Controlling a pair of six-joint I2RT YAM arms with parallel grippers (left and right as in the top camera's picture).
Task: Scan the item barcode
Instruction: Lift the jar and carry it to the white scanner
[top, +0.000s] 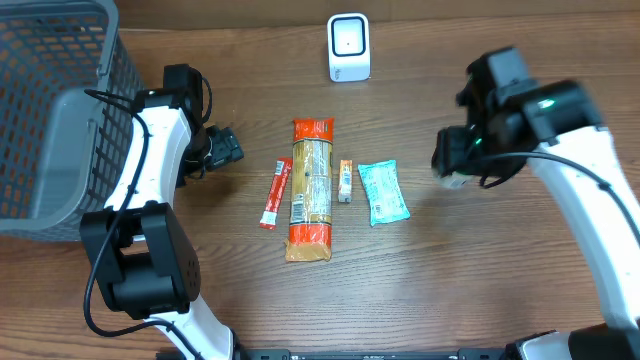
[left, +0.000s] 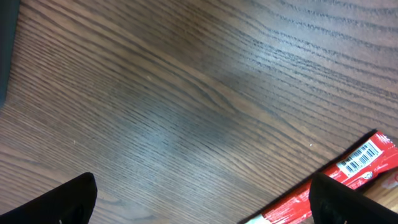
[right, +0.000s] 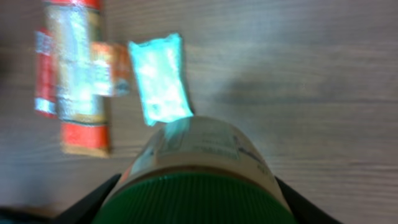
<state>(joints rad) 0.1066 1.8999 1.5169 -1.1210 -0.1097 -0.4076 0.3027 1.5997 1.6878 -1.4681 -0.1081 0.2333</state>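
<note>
Right of the barcode scanner (top: 349, 47) and nearer us, our right gripper (top: 455, 165) clasps a green-lidded jar (right: 199, 155); left gripper (top: 228, 147), on the scanner's other side, gapes wide and empty.

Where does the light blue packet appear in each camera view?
Overhead: the light blue packet lies right of centre, at the right end of the packet row.
Left wrist: not in it.
Right wrist: upper middle, just above the green-lidded jar.
Shared landmark: the thin red packet, lower right in the left wrist view, far left in the right wrist view.
</note>
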